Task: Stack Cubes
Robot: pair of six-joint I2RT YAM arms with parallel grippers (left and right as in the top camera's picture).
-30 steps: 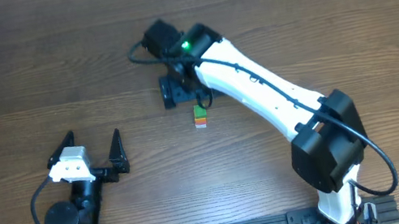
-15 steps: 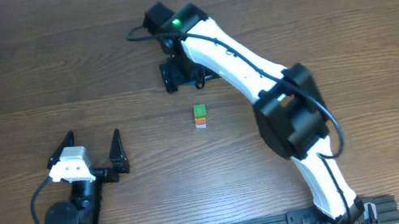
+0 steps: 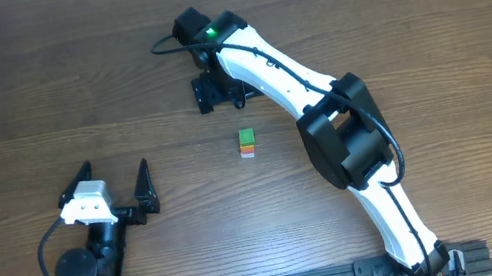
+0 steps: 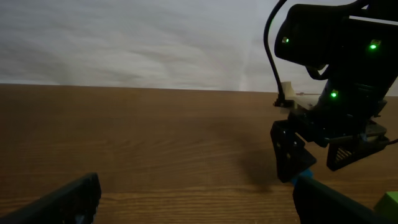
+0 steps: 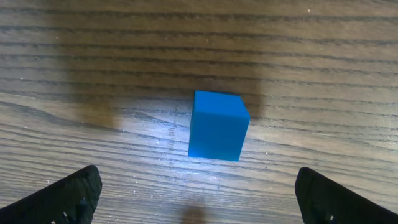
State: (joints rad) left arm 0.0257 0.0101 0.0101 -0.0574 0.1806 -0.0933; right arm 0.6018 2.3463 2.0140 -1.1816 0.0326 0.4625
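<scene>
Right hand (image 5: 198,179) hangs directly above the blue cube (image 5: 217,124), its fingers spread wide to either side and touching nothing. I record the cube as sitting flat on the bench (image 3: 12,78), turned slightly against the line of the fingers, and not yet gripped.

Nearby, on the side toward the arm bases and clear of the blue cube, stands the stack (image 3: 247,144). A green cube (image 3: 246,136) is on top with an orange cube (image 3: 247,146) under it. A pale sliver shows at the foot of the stack, and I cannot tell whether it is a third piece or only a lit edge.

My assessment is that the work is partly done. At least two cubes are already stacked and look square to one another, and the blue cube is the one loose piece I can find. What is left, as I judge it, is to come down around the blue cube, close on it, lift it, carry it the short way across, and set it on the green cube.

Farther out, the left hand (image 3: 114,171) sits close to its own base, fingers apart and empty, well apart from both the cube and the stack.
</scene>
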